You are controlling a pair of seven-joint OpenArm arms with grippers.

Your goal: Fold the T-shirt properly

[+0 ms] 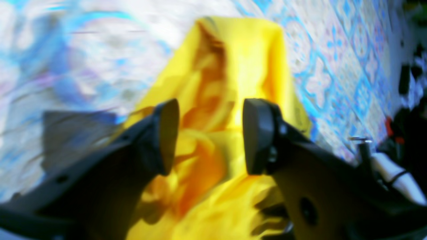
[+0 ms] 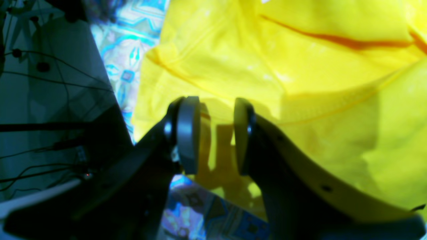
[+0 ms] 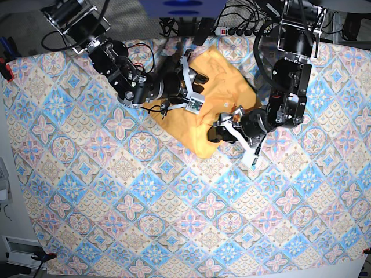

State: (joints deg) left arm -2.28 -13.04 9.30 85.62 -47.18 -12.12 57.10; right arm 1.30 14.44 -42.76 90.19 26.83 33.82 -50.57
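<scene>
The yellow-orange T-shirt (image 3: 200, 110) lies bunched on the patterned tablecloth (image 3: 174, 197) toward the back of the table. In the base view my left gripper (image 3: 218, 128) is at the shirt's front right corner. The blurred left wrist view shows its jaws standing apart over rumpled cloth (image 1: 230, 66), its fingers (image 1: 166, 136) gripping nothing. My right gripper (image 3: 200, 86) reaches over the shirt's back left part. Its pads (image 2: 188, 133) are parted just above a hemmed edge of the shirt (image 2: 300, 66), with only shadowed cloth seen through the gap.
A power strip (image 3: 232, 28) and a tangle of cables lie along the table's back edge. A red clamp (image 3: 7, 69) sits at the left edge. The tablecloth stretches wide in front of the shirt.
</scene>
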